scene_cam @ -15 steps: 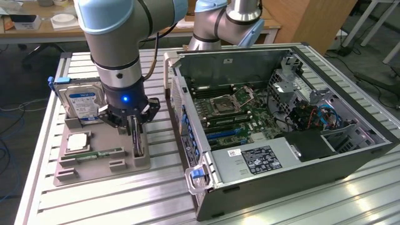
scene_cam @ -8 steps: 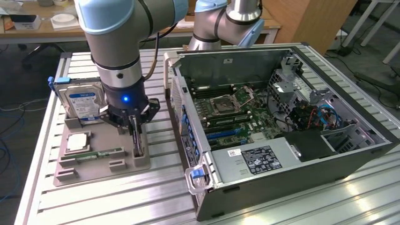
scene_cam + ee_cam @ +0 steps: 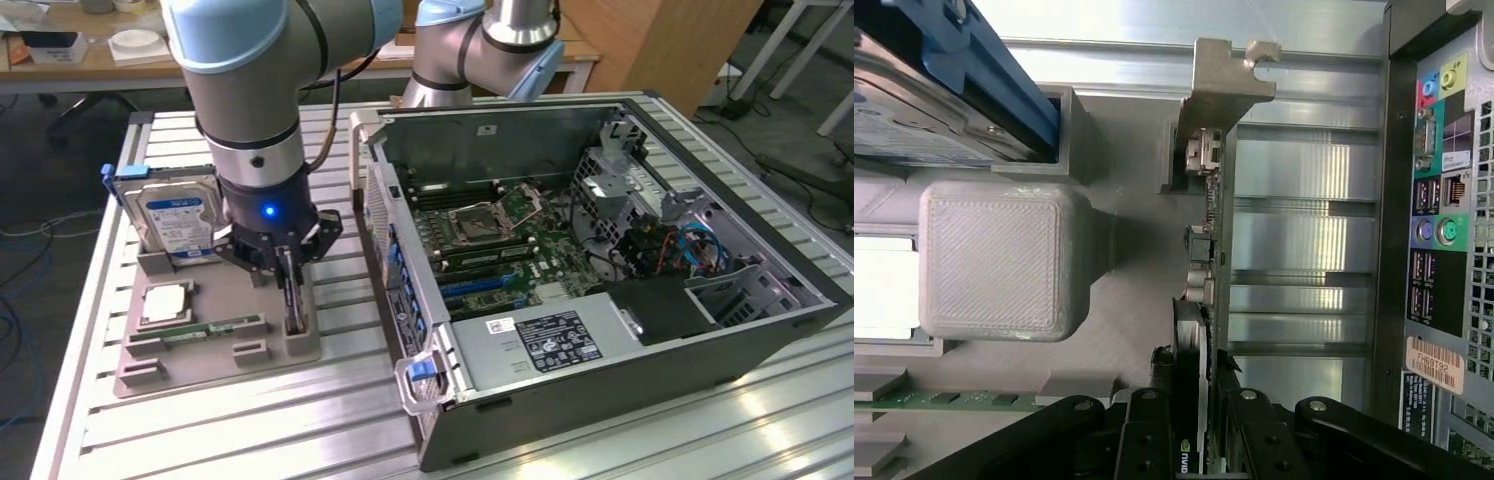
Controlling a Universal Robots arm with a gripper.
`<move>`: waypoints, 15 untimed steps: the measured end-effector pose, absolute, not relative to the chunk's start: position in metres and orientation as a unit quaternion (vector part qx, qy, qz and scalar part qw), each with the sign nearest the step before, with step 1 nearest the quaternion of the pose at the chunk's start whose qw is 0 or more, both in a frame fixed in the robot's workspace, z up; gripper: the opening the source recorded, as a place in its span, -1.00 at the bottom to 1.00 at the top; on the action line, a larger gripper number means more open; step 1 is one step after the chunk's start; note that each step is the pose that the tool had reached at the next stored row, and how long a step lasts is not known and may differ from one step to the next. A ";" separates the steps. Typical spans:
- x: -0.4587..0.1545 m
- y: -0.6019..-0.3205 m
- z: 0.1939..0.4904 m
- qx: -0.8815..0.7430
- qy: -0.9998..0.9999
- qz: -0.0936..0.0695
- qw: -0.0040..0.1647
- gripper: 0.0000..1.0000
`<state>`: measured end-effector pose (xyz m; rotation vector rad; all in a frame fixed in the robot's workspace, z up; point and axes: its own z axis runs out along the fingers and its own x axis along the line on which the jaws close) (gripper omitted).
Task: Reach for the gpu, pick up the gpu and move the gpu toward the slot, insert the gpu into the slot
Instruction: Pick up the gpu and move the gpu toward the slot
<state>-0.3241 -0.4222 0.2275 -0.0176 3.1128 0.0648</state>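
The gpu (image 3: 1214,250) is seen edge-on, standing in a grey holder (image 3: 1124,330), with its silver bracket (image 3: 1222,78) and hooked tab at the end farthest from the gripper (image 3: 1194,385). The black fingers (image 3: 1144,435) sit against both faces of the card, closed on it. On one side of the gpu rises a ribbed grey block (image 3: 999,258); a hard drive (image 3: 914,120) in a blue rail (image 3: 1004,80) and a green memory stick (image 3: 944,398) flank it. On the other side, across the slatted table (image 3: 1304,240), stands the case (image 3: 1394,200) with its port panel (image 3: 1439,200).
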 end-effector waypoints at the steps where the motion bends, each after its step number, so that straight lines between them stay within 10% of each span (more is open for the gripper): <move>1: -0.324 -0.422 0.227 -0.006 1.000 0.021 0.014 -0.47; 15: -0.324 -0.422 0.244 -0.006 1.000 0.023 0.014 -0.47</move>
